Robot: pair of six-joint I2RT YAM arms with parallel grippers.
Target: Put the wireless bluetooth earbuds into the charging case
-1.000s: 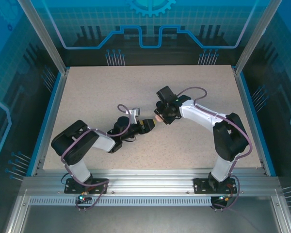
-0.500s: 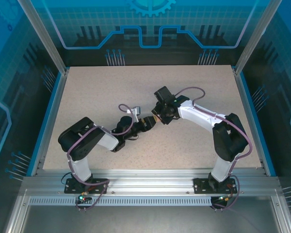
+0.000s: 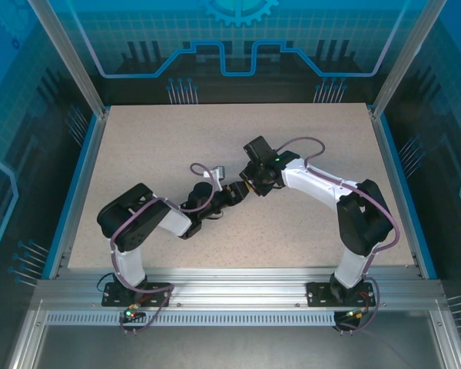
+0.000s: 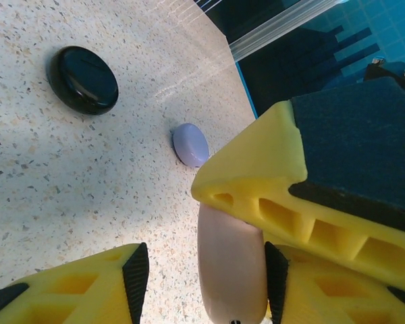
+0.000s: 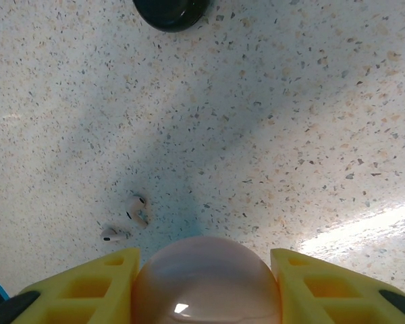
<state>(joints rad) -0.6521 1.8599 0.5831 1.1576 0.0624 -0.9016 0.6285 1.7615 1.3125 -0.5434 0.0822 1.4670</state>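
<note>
From above, we see the left arm (image 3: pixel 142 223) reaching from the near edge of the speckled table (image 3: pixel 154 146) toward its middle, where the left gripper (image 3: pixel 234 192) meets the right gripper (image 3: pixel 253 183) nose to nose; the right arm (image 3: pixel 330 184) bends in from the near right. What sits between the two claws is too small for us to make out there.

In the left wrist view, going from the left, a black case (image 4: pixel 83 79) lies shut on the table. A lavender case (image 4: pixel 190 144) lies nearer the middle and apart from it, and then comes the pink case (image 4: pixel 233 266), seen edge-on between the left gripper's pads. That claw stands half wide around it: the right-hand pad (image 4: pixel 277 280) is just against the case, while we see bare table between the case and the left-hand pad (image 4: pixel 136 280). A yellow finger (image 4: pixel 256 179) of the right gripper crosses above the case and touches its upper end.

In the right wrist view, two pale earbuds (image 5: pixel 136 209) lie bare on the table at the left, just beside each other and near the claw's left-hand finger. In the middle the right gripper (image 5: pixel 206 270) is clamped on the pink case (image 5: pixel 206 283), whose rounded shell fills the gap between both yellow fingers. The black case (image 5: pixel 170 12) lies at the top edge, well apart from the earbuds
</note>
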